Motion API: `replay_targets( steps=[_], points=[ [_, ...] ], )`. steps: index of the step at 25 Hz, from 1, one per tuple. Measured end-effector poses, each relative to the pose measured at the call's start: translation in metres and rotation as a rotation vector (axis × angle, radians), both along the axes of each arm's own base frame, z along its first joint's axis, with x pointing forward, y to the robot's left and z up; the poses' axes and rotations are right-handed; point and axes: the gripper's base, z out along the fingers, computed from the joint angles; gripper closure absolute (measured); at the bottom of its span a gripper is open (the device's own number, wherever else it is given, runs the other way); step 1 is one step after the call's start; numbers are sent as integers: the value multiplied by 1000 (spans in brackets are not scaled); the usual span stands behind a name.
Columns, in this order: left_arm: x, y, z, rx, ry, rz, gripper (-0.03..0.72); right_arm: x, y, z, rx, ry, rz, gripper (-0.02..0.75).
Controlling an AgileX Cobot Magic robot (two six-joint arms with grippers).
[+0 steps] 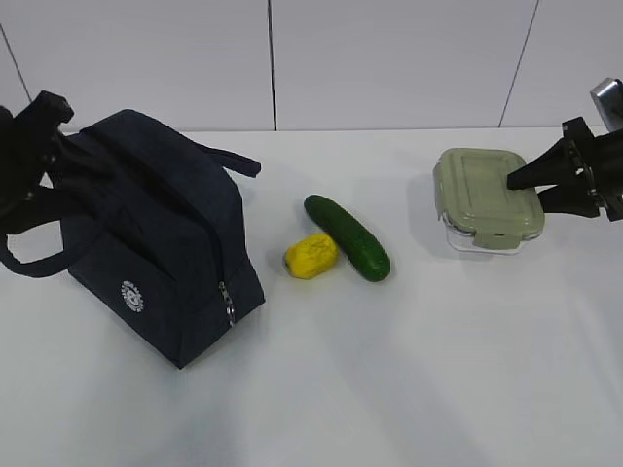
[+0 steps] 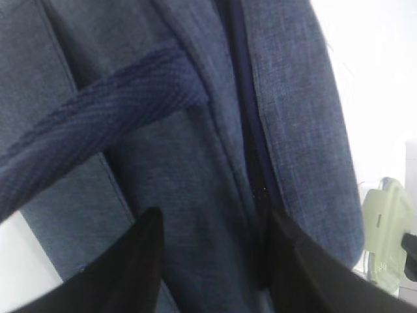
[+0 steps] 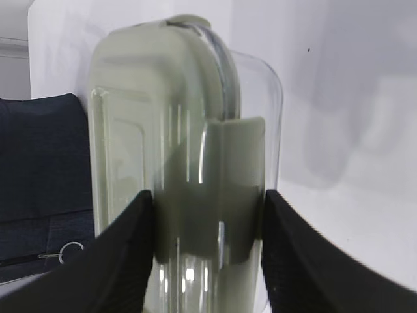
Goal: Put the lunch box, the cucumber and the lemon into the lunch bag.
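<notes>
right hand [image 3: 207,254]: fingers straddle lunch box [image 1: 489,197] end, grip unconfirmed – glass may slip | left hand [image 2: 215,261]: spread over lunch bag [image 1: 161,238], apparently unzipped – opening just a narrow slit | lemon [image 1: 311,255], cucumber [image 1: 348,236] mid-table [image 1: 409,389]

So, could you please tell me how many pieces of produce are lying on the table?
2: a bright yellow lumpy lemon at the centre and a dark green smooth cucumber touching its right side. Nothing shows whether more lie hidden behind the dark navy fabric lunch bag.
</notes>
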Motion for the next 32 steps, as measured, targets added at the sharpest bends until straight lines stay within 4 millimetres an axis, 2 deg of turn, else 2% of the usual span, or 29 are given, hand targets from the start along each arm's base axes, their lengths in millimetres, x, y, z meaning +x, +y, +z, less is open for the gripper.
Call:
replay_targets(
  steps=[5,9,14,22,29,32],
  points=[
    [5,-14,-6,-15,14,-46,326,0,0,0,1,-2,0,369],
    [6,-25,-3,-15,2,-85,328,0,0,0,1,-2,0,369],
    [5,-26,-3,-4,4,-121,328,0,0,0,1,-2,0,369],
    [-4,-25,11,33,-44,-170,328,0,0,0,1,-2,0,369],
    [-5,-24,11,68,-50,-191,328,0,0,0,0,-3,1,369],
    [-3,-17,10,69,-45,-171,328,0,0,0,0,-3,1,369]
  ],
)
